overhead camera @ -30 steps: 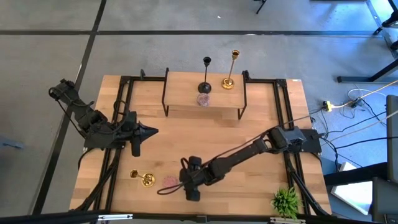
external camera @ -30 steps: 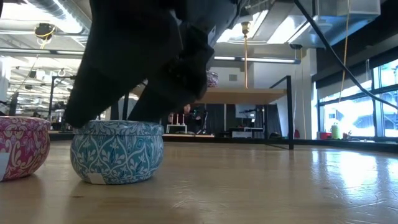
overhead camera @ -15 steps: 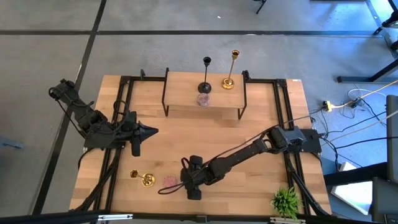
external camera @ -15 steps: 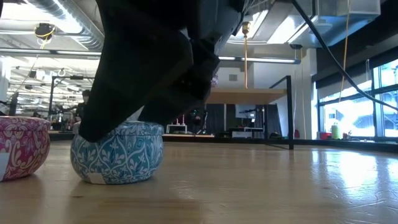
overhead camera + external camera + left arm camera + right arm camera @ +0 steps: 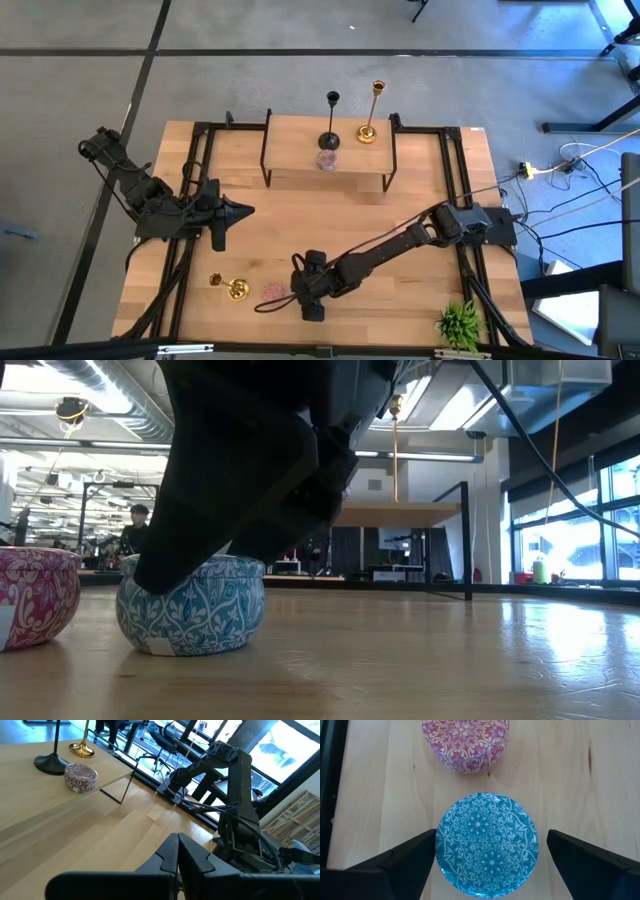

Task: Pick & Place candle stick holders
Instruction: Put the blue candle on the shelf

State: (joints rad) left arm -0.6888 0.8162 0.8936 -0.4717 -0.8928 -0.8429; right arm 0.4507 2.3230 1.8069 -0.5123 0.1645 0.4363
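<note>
A light blue squat holder (image 5: 487, 845) stands on its base on the wooden table near the front edge, between the open fingers of my right gripper (image 5: 491, 837), which reaches down over it (image 5: 308, 298). A pink squat holder (image 5: 466, 742) stands just beside it. A gold stick holder (image 5: 230, 288) stands on the table left of the pink one. On the raised shelf stand a black stick (image 5: 330, 122), a gold stick (image 5: 370, 112) and a purple squat holder (image 5: 327, 160). My left gripper (image 5: 245, 210) hovers shut above the table's left part. My right gripper comes at the light blue holder slanting down from above, one finger on either side. One fingertip (image 5: 427, 842) stands right at the holder's round side wall (image 5: 440, 845); whether it touches I cannot tell. The other finger (image 5: 570, 847) is clearly apart.
The wooden shelf (image 5: 295, 150) on black legs spans the table's far middle. Black frame rails (image 5: 190, 180) run along both sides. A small green plant (image 5: 460, 322) stands at the front right corner. Bare wood lies between shelf and right gripper. A person (image 5: 138, 525) shows in the room beyond.
My right gripper's fingers have sunk a little lower around the light blue holder and stay open. The left arm has kept still.
</note>
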